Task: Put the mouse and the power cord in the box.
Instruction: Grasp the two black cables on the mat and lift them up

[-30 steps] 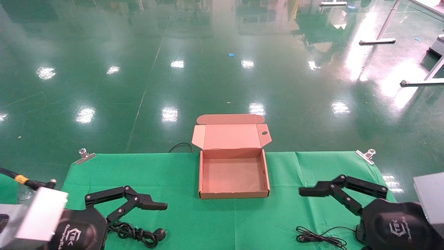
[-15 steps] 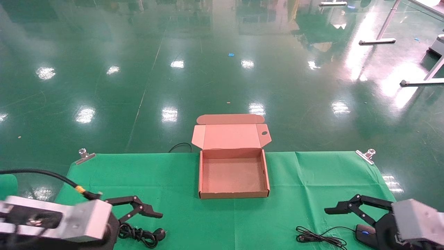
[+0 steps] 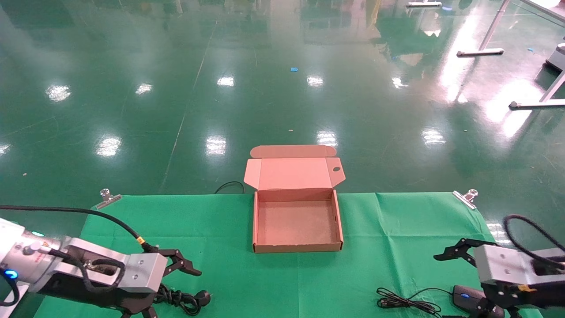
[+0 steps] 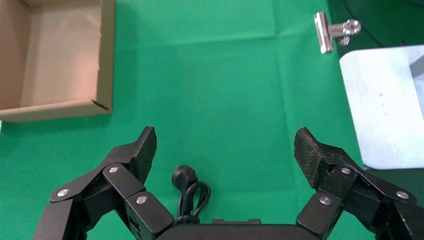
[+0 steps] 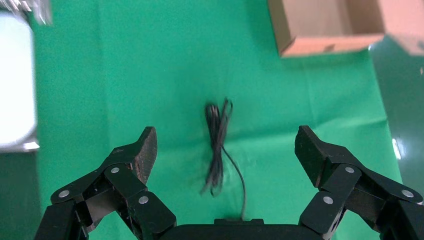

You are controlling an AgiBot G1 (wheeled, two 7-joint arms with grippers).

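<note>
The brown cardboard box [image 3: 340, 221] stands open at the middle of the green cloth, its lid flap up at the far side and its inside bare. The knotted black power cord [image 3: 183, 299] lies near the front left. My left gripper [image 4: 225, 140] hangs open just above it, and the plug [image 4: 182, 176] shows between its fingers. The black mouse [image 3: 465, 295] lies at the front right with its bundled thin wire [image 3: 406, 302] to its left. My right gripper [image 5: 226, 136] is open over that wire [image 5: 217, 135]. In the right wrist view the mouse itself is hidden under the gripper's body.
The green cloth [image 3: 220, 229] is held at the far corners by metal clips [image 3: 108, 197] [image 3: 467, 196]. A black cable [image 3: 229, 185] loops behind the table beside the box. Shiny green floor lies beyond, with table legs [image 3: 481, 52] far right.
Both arms have drawn back toward the front edge and turned downward, the left over the power cord and the right over the mouse. The mouse now shows. Nothing has been picked up.
</note>
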